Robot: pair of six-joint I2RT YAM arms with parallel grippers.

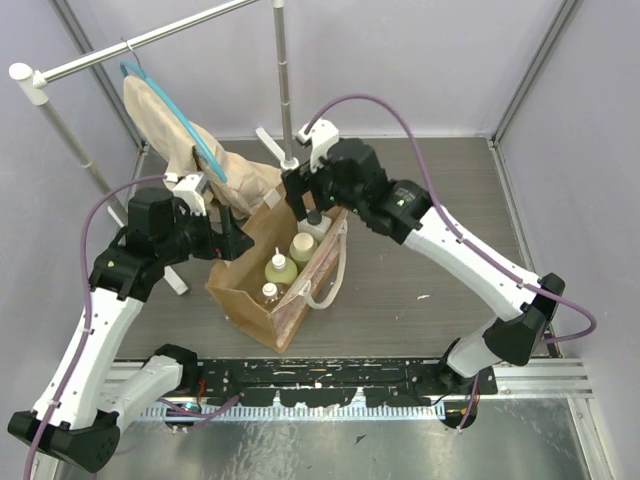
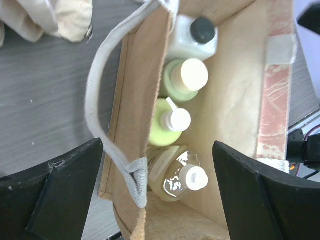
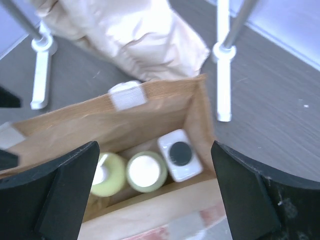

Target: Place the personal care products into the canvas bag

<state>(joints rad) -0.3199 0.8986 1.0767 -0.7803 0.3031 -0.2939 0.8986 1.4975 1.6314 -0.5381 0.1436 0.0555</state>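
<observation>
Bottles [image 2: 170,125] (tall white black-capped one [image 2: 192,37], two yellow-green ones [image 2: 184,77], squat clear amber one [image 2: 175,177]) were stood in a row inside the tan-brown canvas bag [image 1: 240,295], so loading was judged complete. Left hand [image 2: 157,146] and right hand [image 3: 155,147] were held apart, empty, above it.

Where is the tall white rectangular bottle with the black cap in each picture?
Top external: white bottle centre, at the far end of the tan canvas bag.
Left wrist: bottle top centre.
Right wrist: bottle lower centre.
Shared landmark: round yellow-green bottle with wide white cap beside it.
</observation>
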